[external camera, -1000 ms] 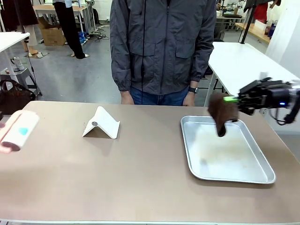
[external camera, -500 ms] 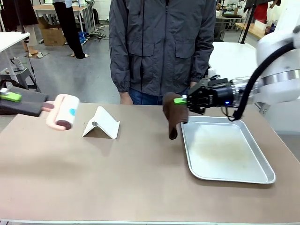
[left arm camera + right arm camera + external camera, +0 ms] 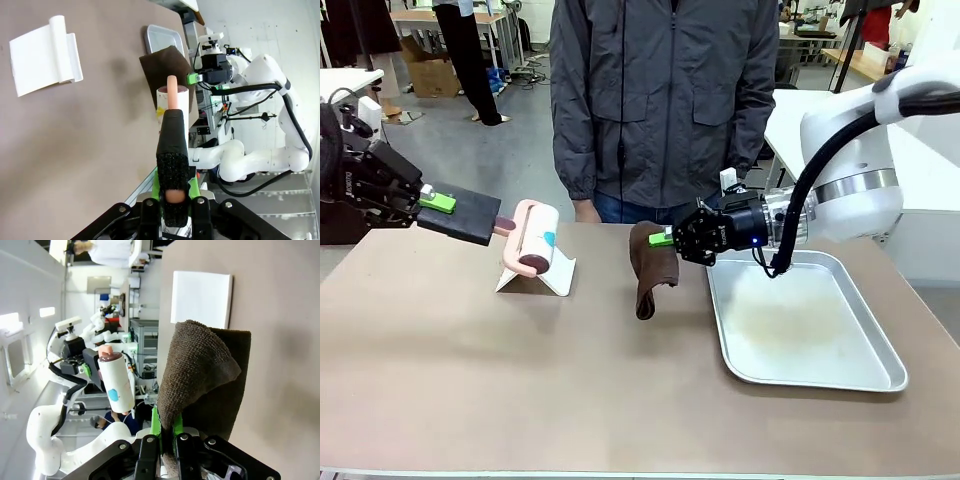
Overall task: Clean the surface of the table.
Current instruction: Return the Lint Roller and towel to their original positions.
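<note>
Left tool (image 3: 438, 203) clamped on lint roller (image 3: 532, 238), right tool (image 3: 663, 239) gripping brown cloth (image 3: 649, 265) above table (image 3: 520, 370), no readable print

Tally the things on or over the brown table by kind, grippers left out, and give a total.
Lint roller: 1
Brown cloth: 1
White folded stand: 1
Metal tray: 1
Total: 4

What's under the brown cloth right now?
The cloth hangs from the right pincer over the table, left of the tray. Bare tabletop shows beneath its lower end; contact with the table can't be judged.
</note>
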